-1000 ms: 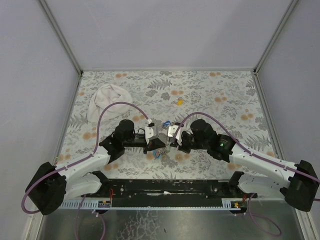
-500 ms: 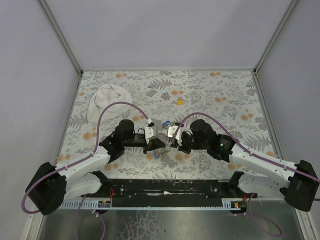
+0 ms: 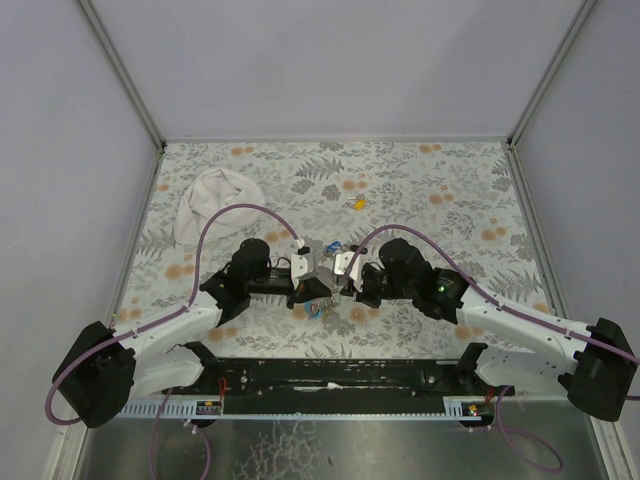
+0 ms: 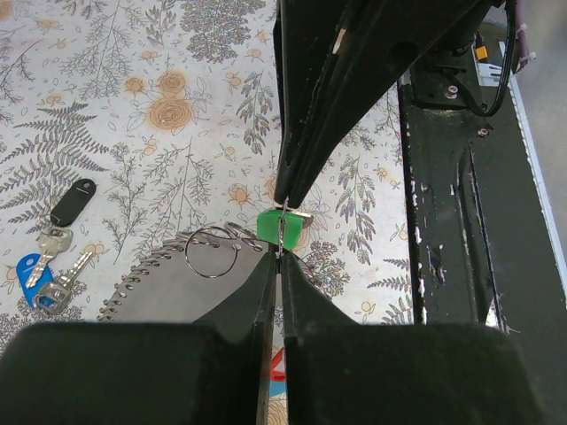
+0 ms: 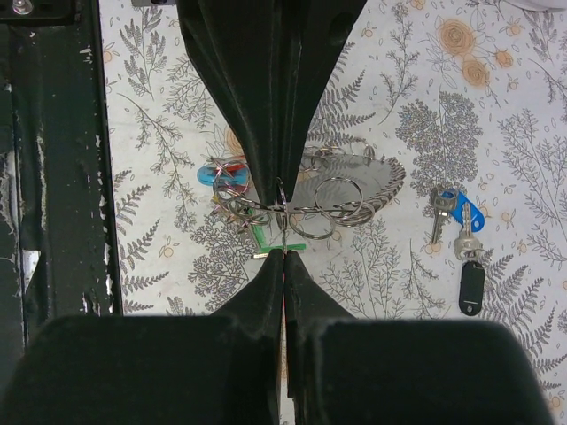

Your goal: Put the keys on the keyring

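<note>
Barely anything changes from a second ago: seen from above, both arms stay still over the near middle of the table, and the left arm's purple cable looks the same.

We have the left gripper clenched on a thin wire ring of the keyring. Its grey coil and loose rings hang and rest just beneath the two tips, with the light-blue piece beside them. The right gripper is closed tip to tip against it, pinching the thin wire ring, with the green key hanging just below. The key sits right at the ring. We cannot tell whether it is threaded yet.

The black key and blue key lie together on the table near the coil. The yellow key lies well apart, further back. A white cloth is bunched at the far left.

We judge the risk to lie in the fine alignment. Both holds are on very little metal, so a small twist from either arm could make the key pivot or slip out and drop. If the ring's split is not opened, pushing would only drag the whole keyring sideways. Loose rings beside the held one could also snag the key.
</note>
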Robot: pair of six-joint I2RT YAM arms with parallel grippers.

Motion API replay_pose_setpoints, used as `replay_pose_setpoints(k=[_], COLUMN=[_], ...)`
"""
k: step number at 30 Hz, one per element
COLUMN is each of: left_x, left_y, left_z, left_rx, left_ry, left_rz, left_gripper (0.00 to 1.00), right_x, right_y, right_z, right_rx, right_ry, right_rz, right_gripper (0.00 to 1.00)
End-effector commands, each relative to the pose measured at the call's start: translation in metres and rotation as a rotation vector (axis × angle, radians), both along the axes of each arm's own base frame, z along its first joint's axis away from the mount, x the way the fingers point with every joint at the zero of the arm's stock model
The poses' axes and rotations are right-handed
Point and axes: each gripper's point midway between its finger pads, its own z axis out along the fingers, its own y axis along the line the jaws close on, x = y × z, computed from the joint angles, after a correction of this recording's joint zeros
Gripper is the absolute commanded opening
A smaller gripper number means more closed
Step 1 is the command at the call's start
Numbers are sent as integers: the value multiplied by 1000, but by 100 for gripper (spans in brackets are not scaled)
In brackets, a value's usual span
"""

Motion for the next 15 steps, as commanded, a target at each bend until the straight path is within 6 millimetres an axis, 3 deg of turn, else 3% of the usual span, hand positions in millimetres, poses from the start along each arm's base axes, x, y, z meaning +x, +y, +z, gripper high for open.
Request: replay_pose_setpoints(k=[1, 15], left_x=[-1, -1], left_y=[-3, -3], left_z=[8, 8], left_rx=[-21, -20], left_ry=[-31, -31], left_rz=[-28, -27], left_gripper=[0, 0], right_x=[4, 2], right_y=[14, 15], right_z=[34, 34], right_rx=[97, 95], right_ry=[-46, -33], right_rz=[27, 40], right_gripper=[0, 0])
